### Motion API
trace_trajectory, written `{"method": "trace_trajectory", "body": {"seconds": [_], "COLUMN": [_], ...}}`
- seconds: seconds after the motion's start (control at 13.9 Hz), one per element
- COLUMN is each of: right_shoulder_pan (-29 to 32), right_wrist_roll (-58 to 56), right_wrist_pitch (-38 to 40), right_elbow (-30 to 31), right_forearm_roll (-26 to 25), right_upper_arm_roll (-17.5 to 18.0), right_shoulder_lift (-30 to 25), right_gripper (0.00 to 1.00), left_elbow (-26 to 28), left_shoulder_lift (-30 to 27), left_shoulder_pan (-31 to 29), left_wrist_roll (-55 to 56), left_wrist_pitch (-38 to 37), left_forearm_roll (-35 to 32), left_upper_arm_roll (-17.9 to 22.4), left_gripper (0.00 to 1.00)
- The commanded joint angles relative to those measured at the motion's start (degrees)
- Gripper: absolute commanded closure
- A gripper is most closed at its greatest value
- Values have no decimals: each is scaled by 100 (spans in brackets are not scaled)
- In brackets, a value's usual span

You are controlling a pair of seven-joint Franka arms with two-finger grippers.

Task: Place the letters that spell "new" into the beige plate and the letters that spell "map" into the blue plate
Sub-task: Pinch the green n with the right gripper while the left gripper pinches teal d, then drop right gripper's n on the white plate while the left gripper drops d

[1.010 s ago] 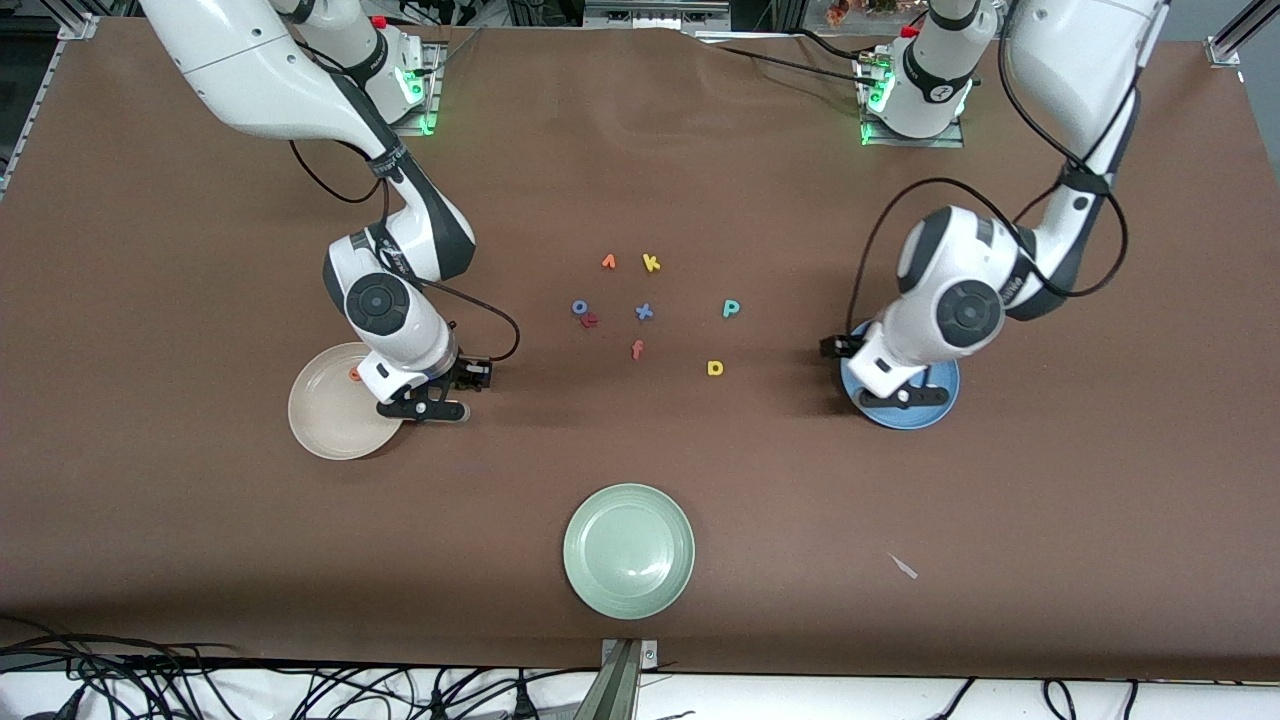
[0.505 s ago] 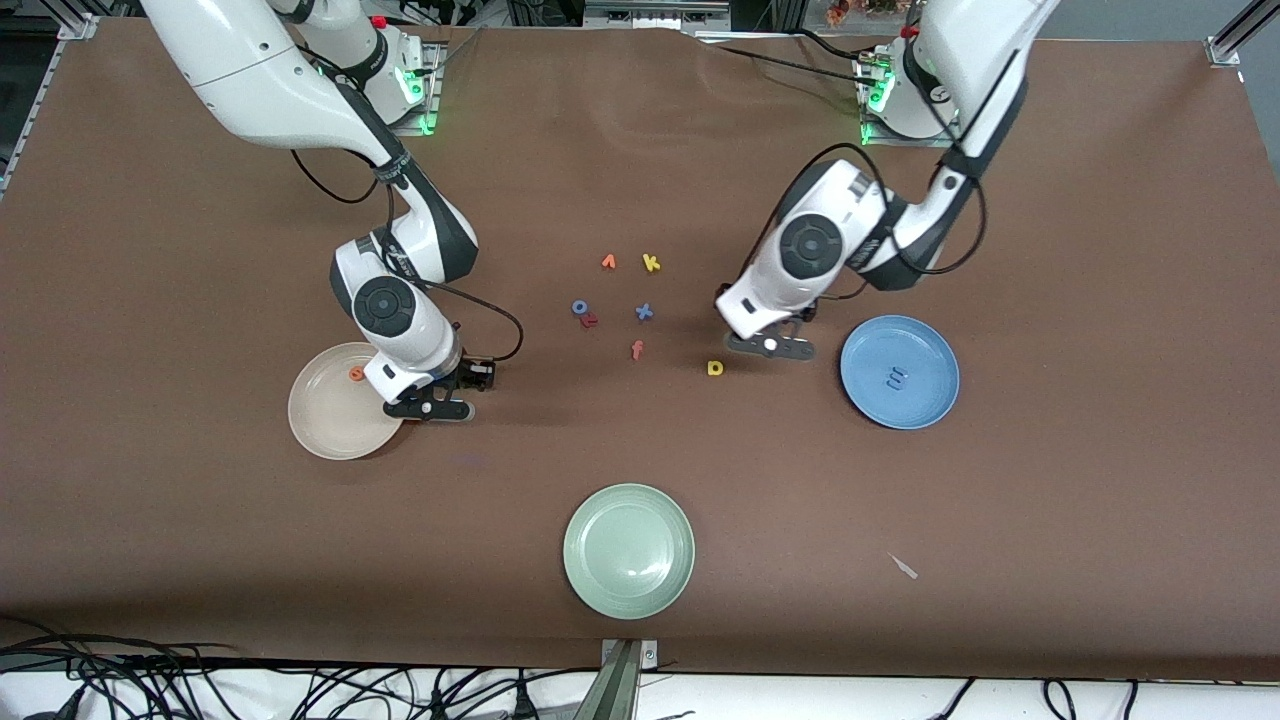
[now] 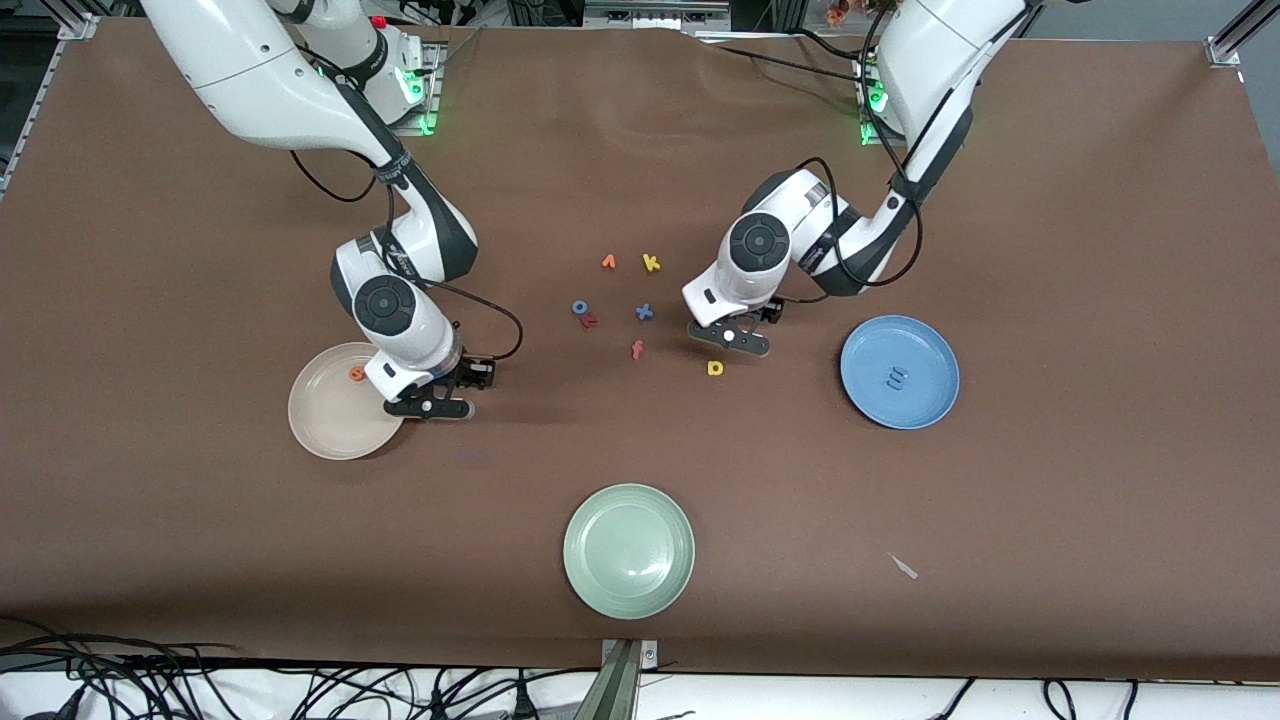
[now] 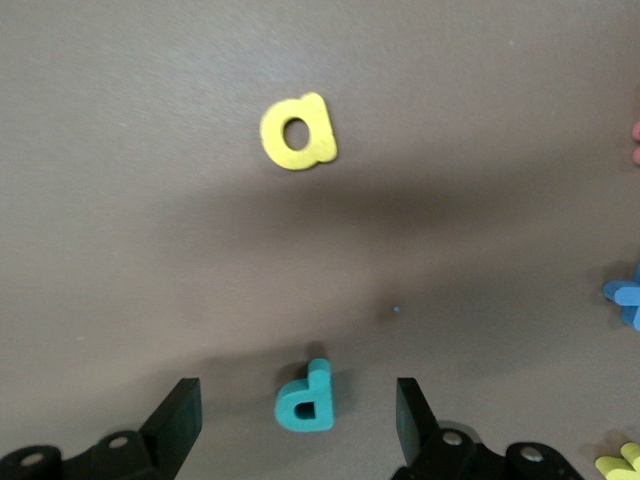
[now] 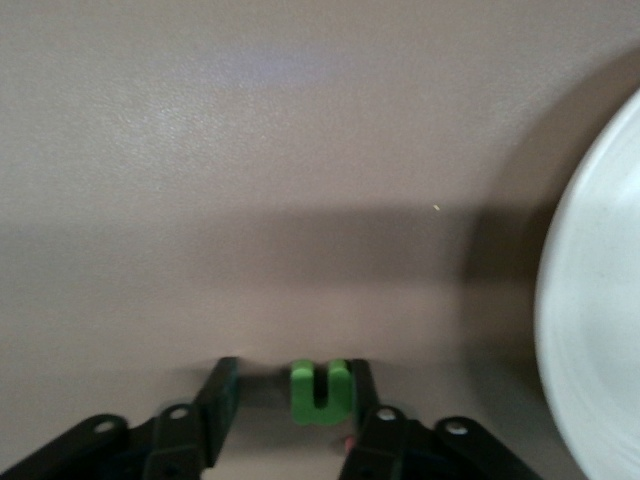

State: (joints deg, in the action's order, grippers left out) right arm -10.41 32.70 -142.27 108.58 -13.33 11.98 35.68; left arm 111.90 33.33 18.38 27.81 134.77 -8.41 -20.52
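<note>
My left gripper [image 3: 730, 338] [image 4: 298, 408] hangs low over the table's middle, open, with the teal "p" [image 4: 305, 400] flat between its fingers and touching neither. The hand hides the "p" in the front view. The yellow "a" [image 3: 715, 368] [image 4: 298, 132] lies just nearer the camera. The blue "m" [image 3: 897, 377] rests in the blue plate [image 3: 930, 400]. Beside the beige plate [image 3: 325, 420] [image 5: 600, 300], which holds the orange "e" [image 3: 356, 373], my right gripper [image 3: 428, 407] [image 5: 290, 390] is down at the table. The green "n" [image 5: 320, 390] touches one finger, a gap at the other. The pink "w" [image 3: 590, 320] lies by a blue "o" [image 3: 579, 307].
Other loose letters lie mid-table: an orange "v"-like one [image 3: 608, 262], a yellow "k" [image 3: 651, 263], a blue "x" [image 3: 644, 312] and an orange-red "f" [image 3: 637, 349]. A pale green plate [image 3: 628, 550] sits near the front edge.
My left arm swung from over the blue plate to over the teal "p", leaving the "m" in the plate. My right gripper stayed put while its fingers narrowed around the "n".
</note>
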Motion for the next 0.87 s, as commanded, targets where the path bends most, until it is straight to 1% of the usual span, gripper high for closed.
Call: {"method": "trace_trajectory", "body": {"seconds": [0.0,0.07,0.14,0.22,0.36,0.51,0.58,0.65,0.79], "right_shoulder_pan": [57,57,57,57,57,65,74,92,118], "right_wrist_roll": [-1,-9,-9,-18,-27,-184,-420,-648,-1175], "right_wrist_pitch": [-82,-82,-90,-82,-47,93,399,698,1025], "right_elbow": [164,190,199,199,199,199,182,173,199], "right_forearm_roll": [-91,-99,-100,-100,-100,-100,-91,-82,-91], "right_upper_arm_roll": [23,23,23,23,23,23,6,-90,-301], "right_shoulder_lift": [-52,-52,-52,-61,-87,-349,-507,-692,-938], "right_gripper": [58,63,68,74,88,88,88,88,88], "left_elbow": [139,139,147,208,270,253,244,244,183], "left_shoulder_lift": [-11,-11,-11,-11,-11,-19,-37,-63,-273], "left_shoulder_pan": [113,113,113,105,61,52,61,52,34], "left_wrist_roll": [13,5,5,13,5,83,93,84,23], "left_wrist_pitch": [190,182,181,181,181,155,138,111,-177], "left_forearm_roll": [-178,-196,-353,-537,-705,-706,-688,-671,-662], "left_upper_arm_roll": [22,22,22,13,13,4,4,-5,-5], "left_gripper": [19,24,33,41,63,89,92,95,96]}}
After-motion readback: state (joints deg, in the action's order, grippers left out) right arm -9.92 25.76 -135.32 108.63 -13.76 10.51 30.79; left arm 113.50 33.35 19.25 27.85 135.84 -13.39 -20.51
